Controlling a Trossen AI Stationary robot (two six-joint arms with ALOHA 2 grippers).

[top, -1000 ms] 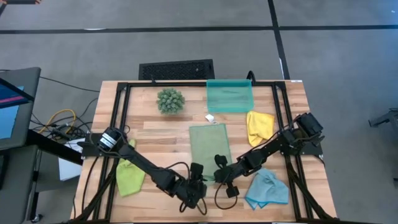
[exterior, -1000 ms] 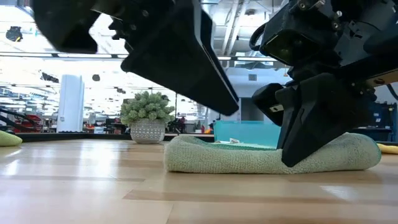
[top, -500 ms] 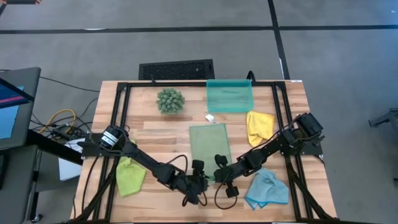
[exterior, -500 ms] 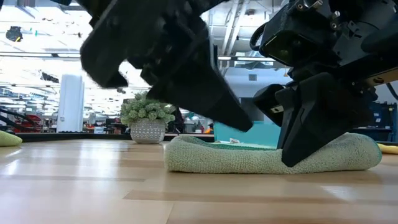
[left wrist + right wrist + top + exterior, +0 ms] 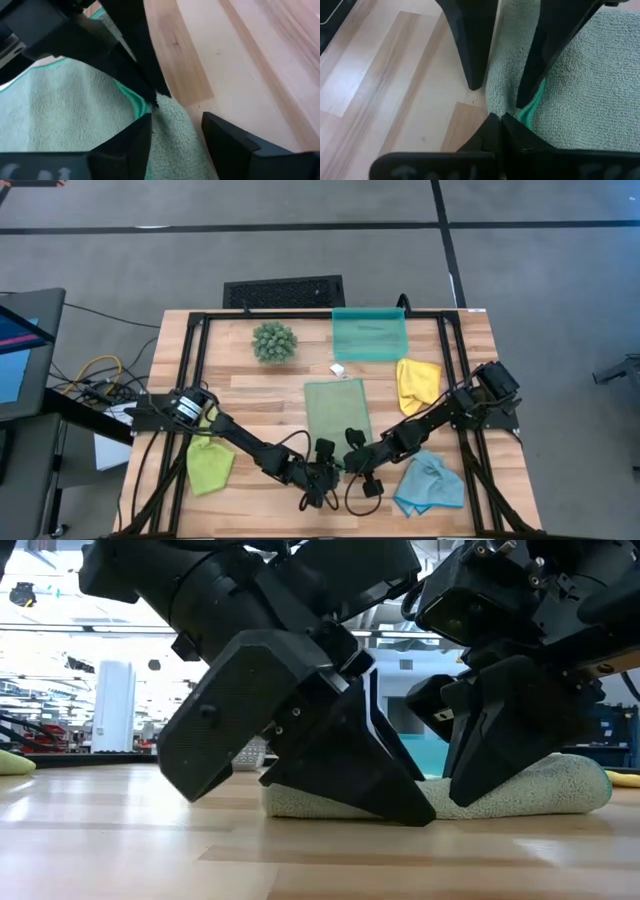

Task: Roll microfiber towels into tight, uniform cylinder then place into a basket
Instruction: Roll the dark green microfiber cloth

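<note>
- Since the earlier frames, left gripper point(image 5: 322, 476) has come down to the near edge of the sage green towel point(image 5: 337, 422); in the low view it now blocks most of the towel's folded edge and the plant behind it.
- Sage green towel: lies flat at the table's centre, its near edge doubled over into a low thick fold point(image 5: 540, 790); a teal hem shows at that fold in both wrist views.
- Left gripper: fingers apart, straddling the towel's folded near edge; fingertips down at the wood.
- Right gripper point(image 5: 352, 465): fingers together, pinched on the near edge of the sage green towel point(image 5: 517, 117), just beside the left gripper.
- Yellow towel point(image 5: 417, 382): crumpled, right of the sage one, partly under the right arm.
- Light blue towel point(image 5: 431, 483): crumpled, near right of the table.
- Lime green towel point(image 5: 209, 465): loosely folded, near left, partly under the left arm.
- Basket point(image 5: 369, 335): translucent teal, far side of the table, beyond the sage towel and apart from it.
- Plant ball point(image 5: 274, 341): spiky green, left of the basket.
- Small white object point(image 5: 338, 368): between basket and sage towel; too small to identify.
- Black grille point(image 5: 284, 291): on the floor beyond the table's far edge.
</note>
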